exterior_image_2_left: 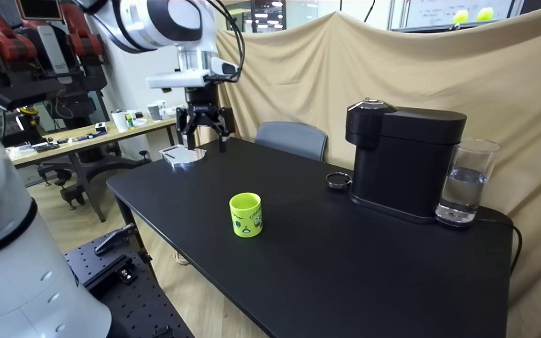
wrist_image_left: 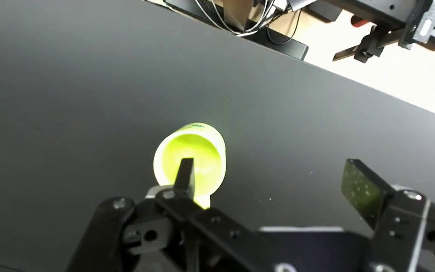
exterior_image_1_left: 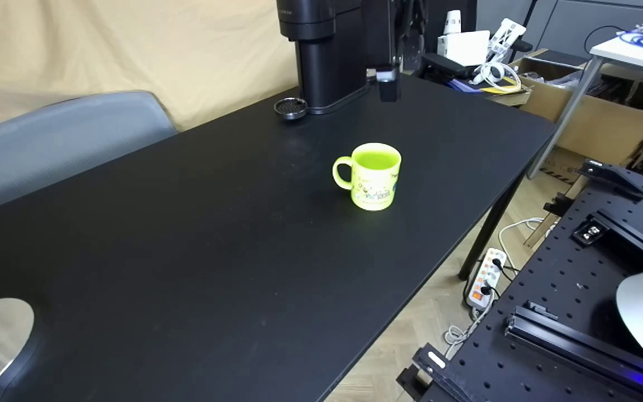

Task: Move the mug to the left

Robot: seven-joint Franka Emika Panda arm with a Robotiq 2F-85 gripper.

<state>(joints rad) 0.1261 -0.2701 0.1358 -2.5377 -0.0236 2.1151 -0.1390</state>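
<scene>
- Starting with the green mug (exterior_image_2_left: 246, 219): standing upright on the black desk (exterior_image_2_left: 355, 281), well below the jaws, with little drawings on its outside and a paler patch on its green inside.
- Can see a tall clear tank (exterior_image_2_left: 477, 157), farther from the jaws than the mug, with water (exterior_image_2_left: 465, 190) partway up and a black coffee machine (exterior_image_2_left: 404, 164) just beside it on the jaws' side.
- Can spot a cardboard box (exterior_image_1_left: 595, 125) past the desk end farthest from the jaws, holding crinkly plastic (exterior_image_1_left: 556, 80) and dark things too hard to make out.
- Past the jaw tips in the wrist view, a long slanting desk edge, with bright floor (wrist_image_left: 402, 77) beyond it.
- Only a little flat desk top between the jaws and the mug, and more all around the mug.
- Showing just under the jaws in an exterior view: a shiny silver plate (exterior_image_2_left: 183, 156); cannot tell the gap.
- Farther off than the mug, a small round mesh tray (exterior_image_2_left: 338, 180) just beside the coffee machine.
- Hanging above the desk with jaws spread wide apart.
- Looking past the tips in the wrist view: mug lower down, in line with one jaw and partly hidden by it.
- Turned toward the jaws: mug handle (exterior_image_1_left: 336, 172), mostly covered in the wrist view.
</scene>
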